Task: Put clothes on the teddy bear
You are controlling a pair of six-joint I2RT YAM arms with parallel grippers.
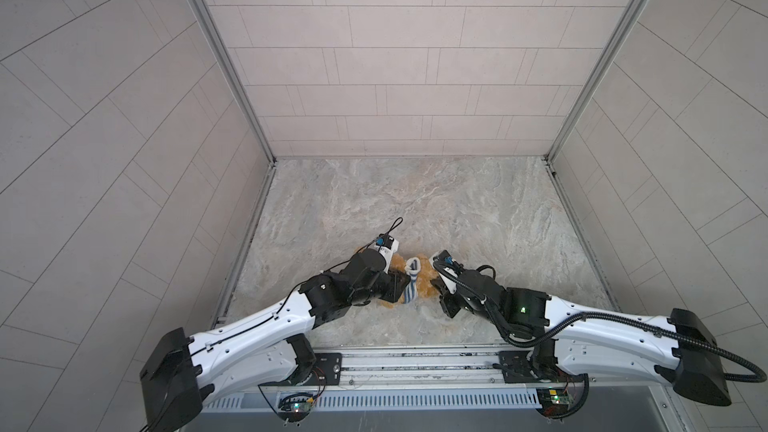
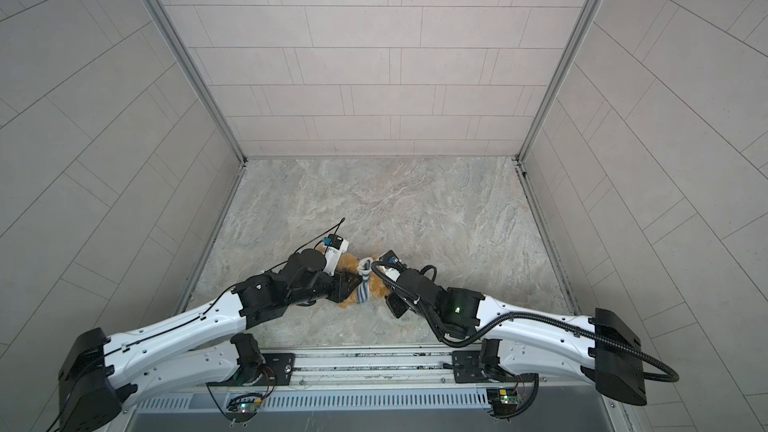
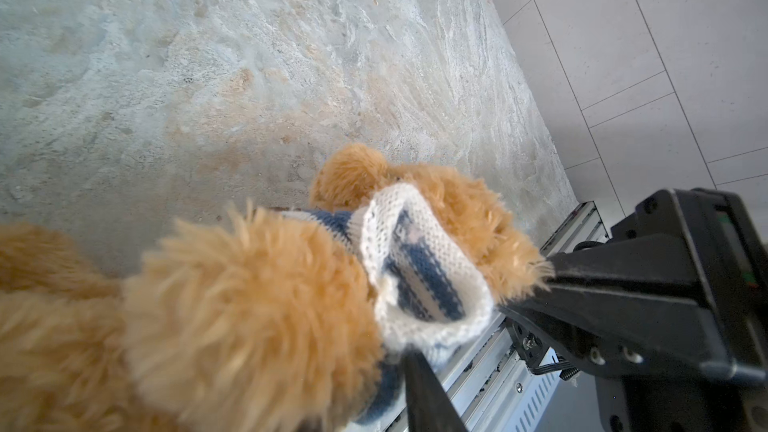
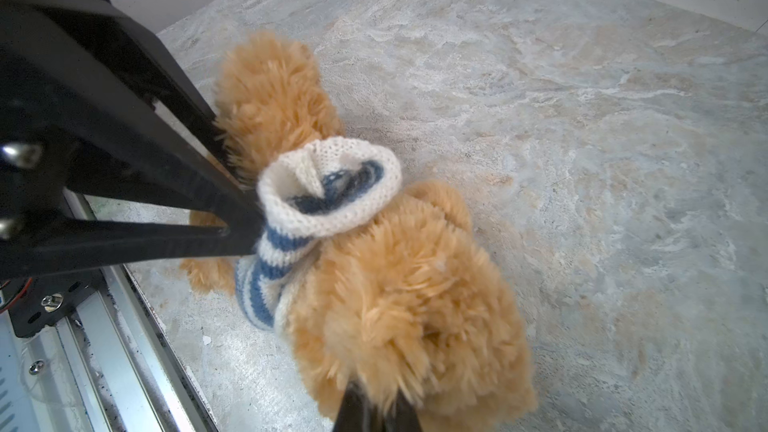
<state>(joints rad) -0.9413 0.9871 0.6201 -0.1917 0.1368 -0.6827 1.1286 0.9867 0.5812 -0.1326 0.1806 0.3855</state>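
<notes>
Left tool [image 4: 249, 222] is pinched on the shirt [image 4: 328, 197], right tool [image 4: 376, 409] clamped on the bear [image 4: 415, 305]. I see bear near the tabletop [image 1: 415, 201] front edge, midway along, shirt bunched round it.

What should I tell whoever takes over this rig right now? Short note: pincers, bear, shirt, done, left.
Left pincer: shut on the striped shirt, at its white edge.
Right pincer: shut on the teddy bear, in its fur.
Where: bear lies on the marbled tabletop between the pincers.
Done: shirt is around the bear, bunched into a narrow band.
Left: spread it over the body; one white-edged opening gapes empty, so probably a limb still to thread.
</notes>
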